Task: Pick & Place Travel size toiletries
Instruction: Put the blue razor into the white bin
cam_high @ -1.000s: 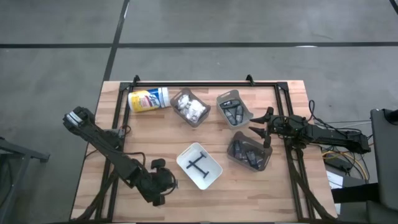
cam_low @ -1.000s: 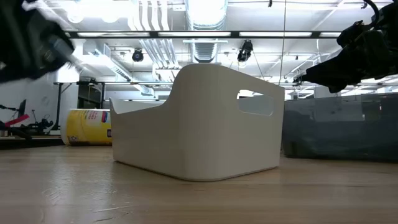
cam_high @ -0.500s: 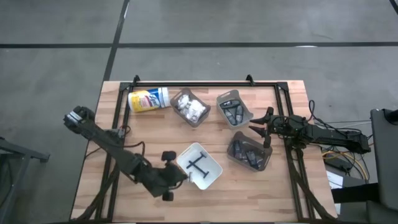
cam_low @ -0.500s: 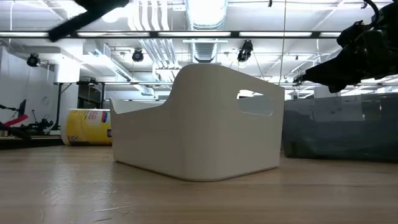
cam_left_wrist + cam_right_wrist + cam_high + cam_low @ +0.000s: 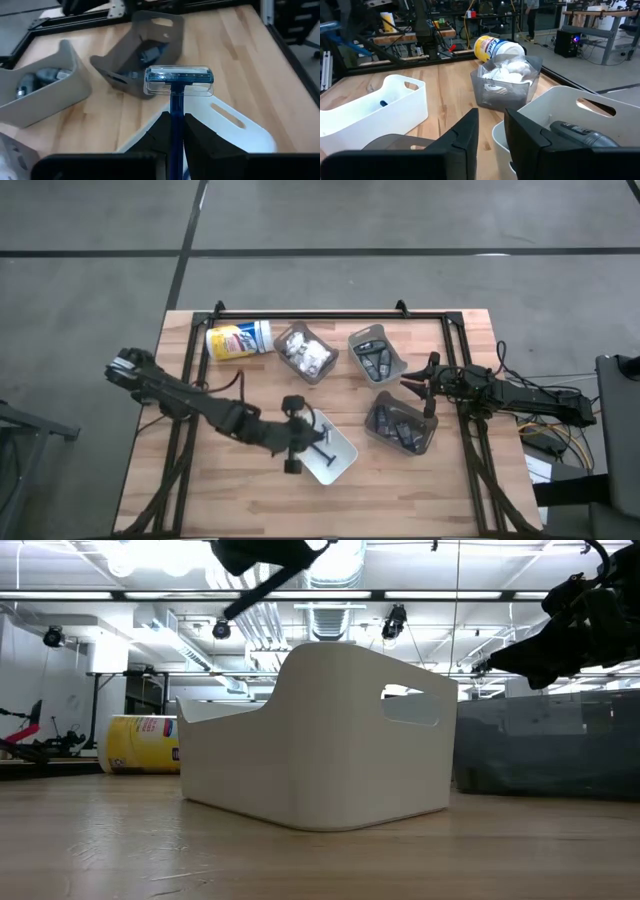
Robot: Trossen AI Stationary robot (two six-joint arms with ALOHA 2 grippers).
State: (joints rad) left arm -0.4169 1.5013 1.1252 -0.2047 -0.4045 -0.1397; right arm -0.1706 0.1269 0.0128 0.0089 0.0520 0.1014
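**A:** Where do you stand on the job? Start with the big things.

**B:** On your wooden table there are four bins. The white bin near the front already holds two thin dark blue razors, lying in one line with a crosswise head at each end. The three smoky bins farther back are loaded: one with small white packets, one with dark oblong pieces, and a third with more dark pieces. So I judge you are mid-task, with little left to sort. A yellow-labelled canister lies on its side at the back and plays no part.

**A:** And the arms?

**B:** Your left gripper hangs over the far-left edge of the white bin, fingers clamped on the blue razor. Your right gripper waits between the two smoky bins on the right, fingers slightly apart and empty.

**A:** How does the razor lie?

**B:** In the left wrist view its long axis runs straight out along the fingers, handle pinched between them, capped head forward and set crosswise to the handle. It is above the white bin, so the release looks close.
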